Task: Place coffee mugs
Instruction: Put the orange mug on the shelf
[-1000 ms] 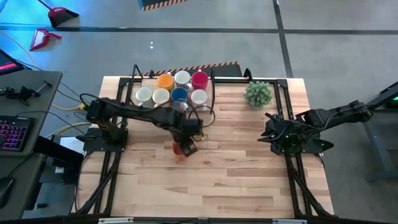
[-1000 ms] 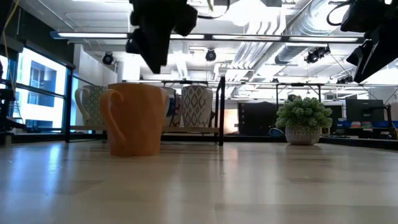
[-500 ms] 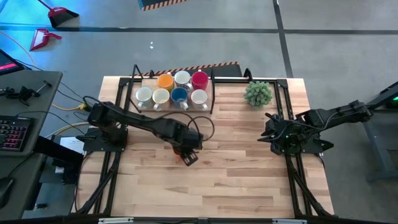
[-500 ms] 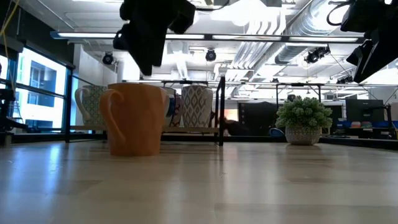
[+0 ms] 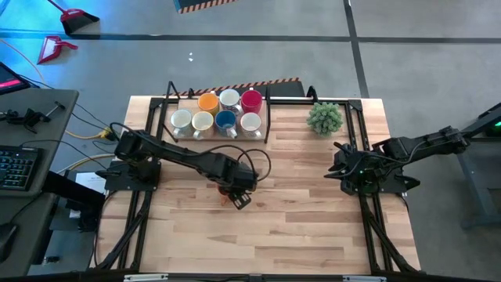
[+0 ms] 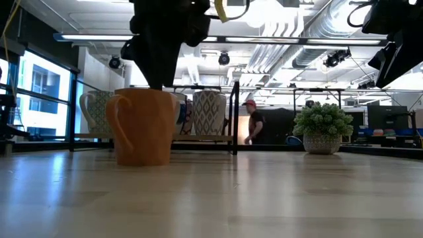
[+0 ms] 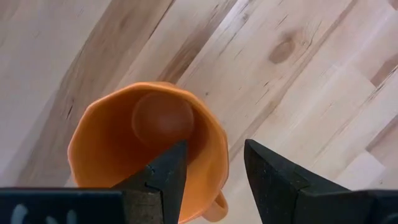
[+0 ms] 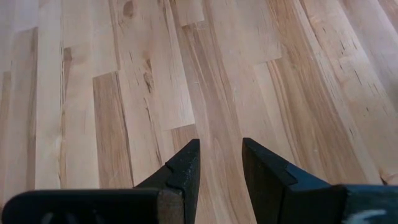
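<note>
1. Orange mug (image 7: pixel 146 149) upright on bare table (image 5: pixel 297 219) planks, just left of centre, at about 6 o'clock from the rack; handle on the side; inside empty.
2. Left gripper (image 7: pixel 214 177) directly over that mug: fingers (image 7: pixel 165 177) spread, one dipping inside the rim, the other outside the wall, rim between them. Released, not clamping; gap visible on both sides of the wall.
3. From table height: dark gripper body right above the mug's rim (image 6: pixel 142 125), mug base flat on the wood.
4. Seven other mugs (image 5: pixel 215 111) grouped in the black rack (image 5: pixel 268 117) at the table's 12 o'clock edge, left of middle: yellow-orange, white, red in the back row; three cream and one blue in front.
5. Small green plant (image 5: pixel 325 117) at roughly 3 o'clock of the rack, well apart from the mugs.
6. Right gripper (image 8: pixel 221 165) parked at the table's 3 o'clock side, over bare planks, fingers parted, holding nothing.
7. Person (image 6: pixel 254 125) far off in the room beyond.
</note>
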Available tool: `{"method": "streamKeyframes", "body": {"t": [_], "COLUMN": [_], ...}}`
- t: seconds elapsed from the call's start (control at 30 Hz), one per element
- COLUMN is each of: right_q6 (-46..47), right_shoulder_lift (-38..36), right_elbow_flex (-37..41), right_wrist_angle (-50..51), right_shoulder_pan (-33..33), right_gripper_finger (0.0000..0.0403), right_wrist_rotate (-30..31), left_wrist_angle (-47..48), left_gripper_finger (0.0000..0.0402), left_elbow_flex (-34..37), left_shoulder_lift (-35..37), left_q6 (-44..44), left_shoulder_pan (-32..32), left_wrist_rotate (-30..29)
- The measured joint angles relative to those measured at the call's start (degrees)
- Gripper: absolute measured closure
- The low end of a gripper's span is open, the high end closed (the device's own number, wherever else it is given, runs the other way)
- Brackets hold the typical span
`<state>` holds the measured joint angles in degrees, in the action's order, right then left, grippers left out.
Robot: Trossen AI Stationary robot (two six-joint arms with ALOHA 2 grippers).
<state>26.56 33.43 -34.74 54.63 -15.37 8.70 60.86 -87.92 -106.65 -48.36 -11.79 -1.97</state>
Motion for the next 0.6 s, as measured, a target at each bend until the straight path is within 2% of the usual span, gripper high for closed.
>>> {"method": "streamKeyframes", "body": {"t": [0.47, 0.6], "right_q6": [0.0, 0.13], "right_shoulder_lift": [-0.02, -0.02], "right_elbow_flex": [0.0, 0.0], "right_wrist_angle": [0.15, 0.15], "right_shoulder_pan": [0.0, 0.0], "right_gripper_finger": [0.0304, 0.0304], "right_wrist_rotate": [-0.19, -0.16], "left_wrist_angle": [-2.14, -4.24], "left_gripper_finger": [0.0253, 0.0282], "left_elbow_flex": [0.02, 0.02], "left_shoulder_lift": [-4.23, -4.76], "left_q6": [3.8, 7.41], "left_shoulder_pan": [0.09, 0.09], "left_wrist_rotate": [1.11, 2.71]}}
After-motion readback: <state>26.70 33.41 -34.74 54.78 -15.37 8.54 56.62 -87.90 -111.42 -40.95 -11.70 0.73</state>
